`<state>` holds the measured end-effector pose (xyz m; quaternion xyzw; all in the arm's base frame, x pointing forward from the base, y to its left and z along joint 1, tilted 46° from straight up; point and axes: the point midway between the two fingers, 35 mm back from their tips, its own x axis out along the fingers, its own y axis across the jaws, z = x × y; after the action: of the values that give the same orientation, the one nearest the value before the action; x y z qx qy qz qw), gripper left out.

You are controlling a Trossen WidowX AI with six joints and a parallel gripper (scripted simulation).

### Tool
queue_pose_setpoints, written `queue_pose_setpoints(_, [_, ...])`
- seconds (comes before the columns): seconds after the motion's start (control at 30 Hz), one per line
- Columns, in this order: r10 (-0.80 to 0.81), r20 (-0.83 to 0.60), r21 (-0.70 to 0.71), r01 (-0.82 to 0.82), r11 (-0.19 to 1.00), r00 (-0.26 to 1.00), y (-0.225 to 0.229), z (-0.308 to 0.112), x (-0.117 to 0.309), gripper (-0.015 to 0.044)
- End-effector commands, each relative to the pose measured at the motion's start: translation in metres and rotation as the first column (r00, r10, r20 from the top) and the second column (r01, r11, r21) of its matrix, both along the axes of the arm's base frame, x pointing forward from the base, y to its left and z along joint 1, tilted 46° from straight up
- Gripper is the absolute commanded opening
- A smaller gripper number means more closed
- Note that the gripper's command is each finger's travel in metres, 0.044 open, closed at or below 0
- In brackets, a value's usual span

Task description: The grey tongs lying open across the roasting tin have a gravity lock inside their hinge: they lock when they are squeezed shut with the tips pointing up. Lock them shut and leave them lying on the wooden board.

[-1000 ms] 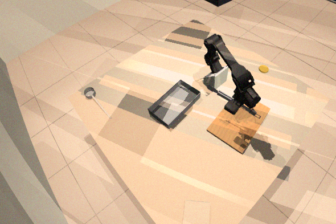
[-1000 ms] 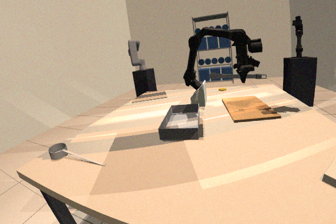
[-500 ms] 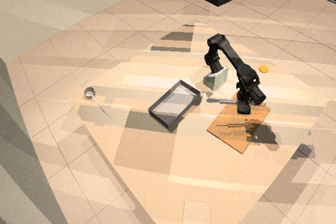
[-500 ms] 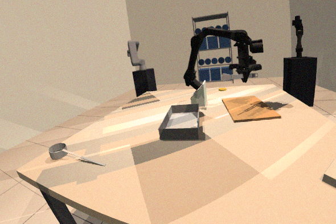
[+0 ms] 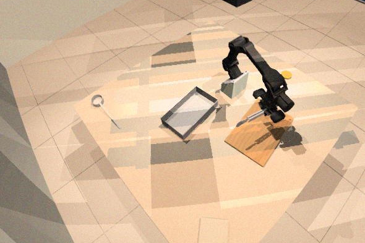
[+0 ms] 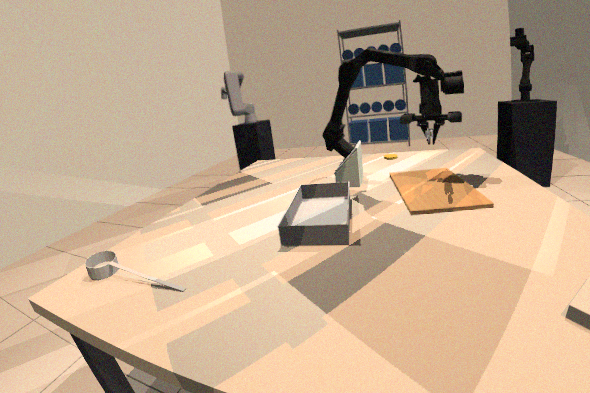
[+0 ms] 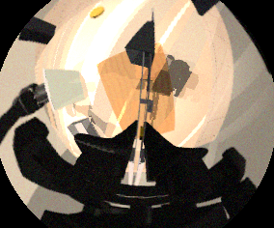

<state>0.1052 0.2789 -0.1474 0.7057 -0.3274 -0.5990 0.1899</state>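
My gripper (image 6: 431, 141) (image 7: 141, 123) points down and is shut on the grey tongs (image 5: 253, 115) (image 6: 429, 135) (image 7: 149, 103). It holds them above the wooden board (image 5: 260, 155) (image 6: 420, 203) (image 7: 113, 79), clear of its surface, with their shadow on the board. In the top view one end of the tongs sticks out left of the gripper; the rest is hidden under the arm. In the wrist view their two arms run close together, almost parallel. The lock inside the hinge cannot be seen. The roasting tin (image 5: 173, 130) (image 6: 315, 236) holds no tongs.
A pale green wedge-shaped block (image 5: 239, 88) (image 6: 352, 171) (image 7: 65, 89) stands between the tin and the arm's base. A yellow disc (image 5: 286, 75) (image 6: 390, 156) (image 7: 96, 12) lies behind the board. A ring-shaped pan with a long handle (image 6: 102, 269) lies at the far left. A pale slab (image 5: 213, 230) lies at the front.
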Motion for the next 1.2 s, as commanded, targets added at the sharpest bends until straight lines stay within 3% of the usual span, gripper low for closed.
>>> queue_pose_setpoints(0.0, [0.128, -0.128, -0.004, -0.130, 0.992, 0.983, 0.001, -0.004, -0.009, -0.0150])
queue_pose_setpoints(0.5, [0.156, -0.131, -0.014, -0.159, 0.987, 0.979, 0.000, -0.005, -0.010, -0.0150])
queue_pose_setpoints(0.83, [0.367, 0.112, -0.189, -0.343, 0.920, 0.923, -0.014, -0.011, -0.019, -0.0150])
queue_pose_setpoints(1.17, [0.624, 0.345, -0.338, -0.528, 0.779, 0.701, -0.015, -0.012, -0.028, -0.0150])
